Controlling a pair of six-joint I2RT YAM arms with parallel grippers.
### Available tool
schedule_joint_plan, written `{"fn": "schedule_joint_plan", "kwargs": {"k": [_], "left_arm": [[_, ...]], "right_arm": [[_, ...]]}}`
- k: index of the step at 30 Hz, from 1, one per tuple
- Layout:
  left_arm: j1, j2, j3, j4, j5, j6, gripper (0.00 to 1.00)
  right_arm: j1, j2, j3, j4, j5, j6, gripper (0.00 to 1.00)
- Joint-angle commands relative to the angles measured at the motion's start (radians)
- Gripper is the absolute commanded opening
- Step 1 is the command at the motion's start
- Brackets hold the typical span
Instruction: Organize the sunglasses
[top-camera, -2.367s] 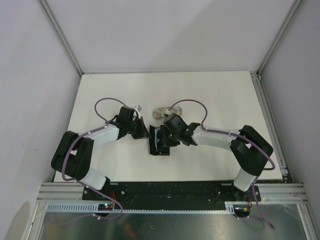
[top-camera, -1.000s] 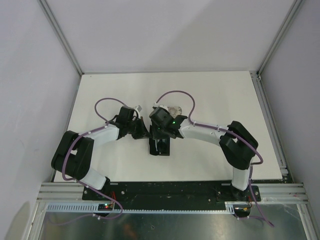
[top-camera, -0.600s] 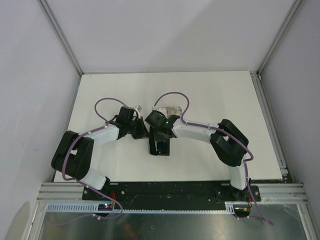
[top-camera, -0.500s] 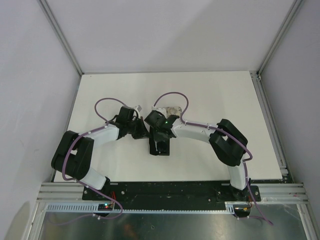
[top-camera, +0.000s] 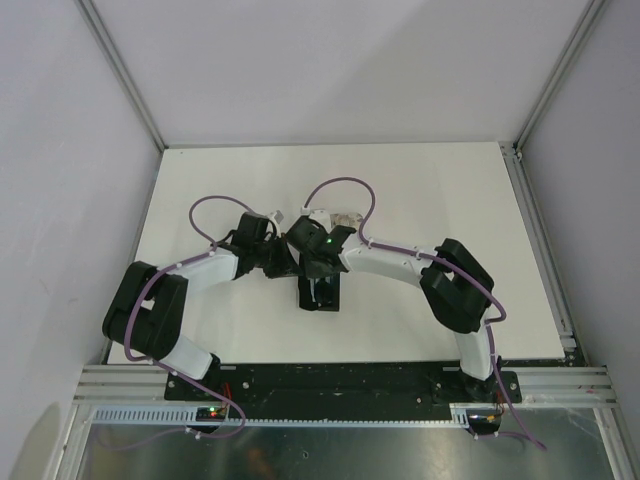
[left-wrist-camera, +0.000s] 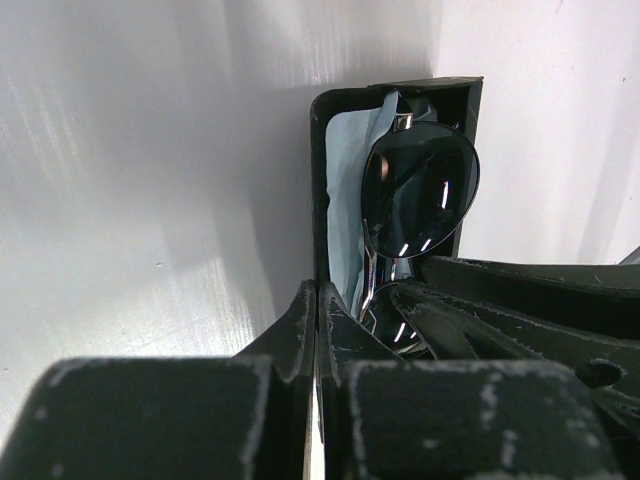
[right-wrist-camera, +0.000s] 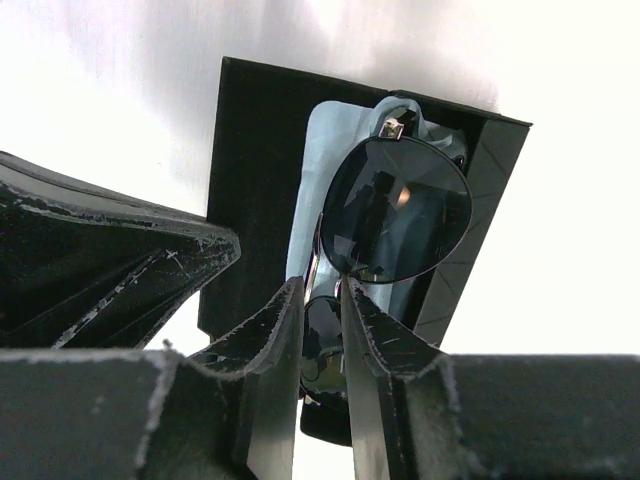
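A black oblong case lies open mid-table, lined with a pale blue cloth. The thin wire-frame sunglasses with dark rounded lenses sit folded in its trough. My right gripper hangs over the case, jaws narrowed on the sunglasses near the bridge, the lower lens showing between them. My left gripper is shut, its tips meeting at the case's left wall, just left of the right gripper. The case's flat lid stands upright, its edge in the left fingers.
A beige patterned case lies just behind the right wrist, partly hidden by it and its purple cable. White tabletop stretches to the back and both sides. Metal posts and grey walls bound the table.
The right arm has swung left with its wrist now over the open case, close against the left gripper. The left arm has stayed put.
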Motion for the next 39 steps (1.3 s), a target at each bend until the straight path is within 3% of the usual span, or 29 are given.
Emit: {"fn": "schedule_joint_plan", "kwargs": {"k": [1, 24, 28, 34, 39], "left_arm": [[0.006, 0.0, 0.022, 0.042, 0.031, -0.001, 0.0], [0.005, -0.001, 0.028, 0.046, 0.036, -0.005, 0.0], [0.006, 0.001, 0.03, 0.045, 0.035, -0.006, 0.0], [0.006, 0.002, 0.033, 0.045, 0.039, -0.006, 0.0], [0.006, 0.002, 0.034, 0.045, 0.038, -0.009, 0.0]], "right_arm": [[0.01, -0.011, 0.039, -0.006, 0.016, 0.006, 0.27], [-0.005, 0.057, 0.017, 0.042, -0.052, 0.042, 0.25], [-0.006, 0.068, 0.015, 0.04, -0.051, 0.048, 0.22], [-0.009, 0.067, 0.01, 0.048, -0.054, 0.053, 0.08], [-0.014, 0.082, 0.022, 0.019, -0.024, 0.057, 0.08]]}}
